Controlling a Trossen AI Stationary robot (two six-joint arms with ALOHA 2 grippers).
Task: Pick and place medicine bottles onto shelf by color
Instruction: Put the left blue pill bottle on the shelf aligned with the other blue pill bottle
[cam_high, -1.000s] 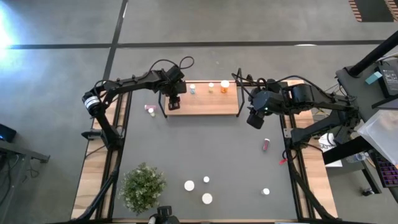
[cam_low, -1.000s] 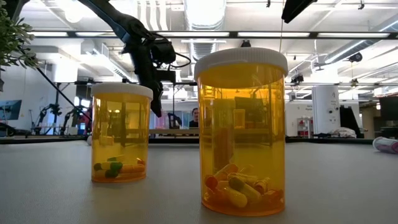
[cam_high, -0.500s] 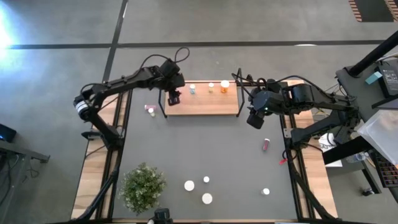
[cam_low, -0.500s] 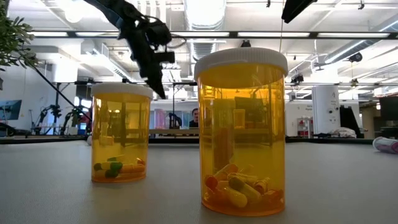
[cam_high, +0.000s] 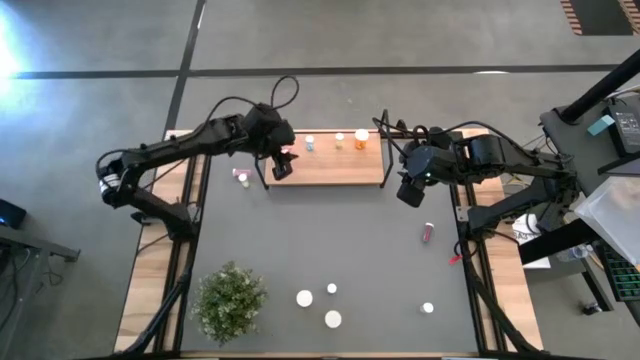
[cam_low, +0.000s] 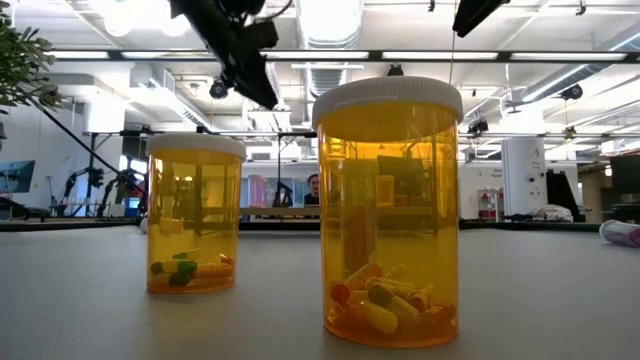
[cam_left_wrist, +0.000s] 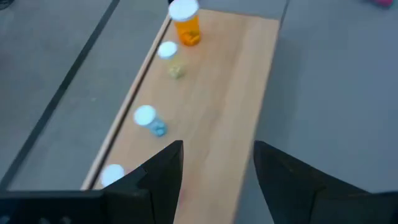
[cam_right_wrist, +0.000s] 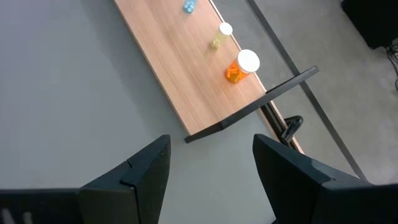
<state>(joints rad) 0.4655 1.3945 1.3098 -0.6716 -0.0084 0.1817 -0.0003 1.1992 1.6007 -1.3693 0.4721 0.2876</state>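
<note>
My left gripper (cam_high: 281, 166) hangs over the left end of the shelf (cam_high: 330, 170), fingers spread, holding nothing. My right gripper (cam_high: 408, 191) waits just off the shelf's right end, also spread and empty.

Status: four bottles stand along the shelf's far edge, including the orange bottle (cam_high: 361, 138). Remaining on the mat, by my judgement: a pink bottle (cam_high: 241, 177) beside the shelf, a dark red bottle (cam_high: 428, 232) on its side, and three white-capped bottles near the plant (cam_high: 230, 299), with a fourth well off to the right. Most work remains.
</note>
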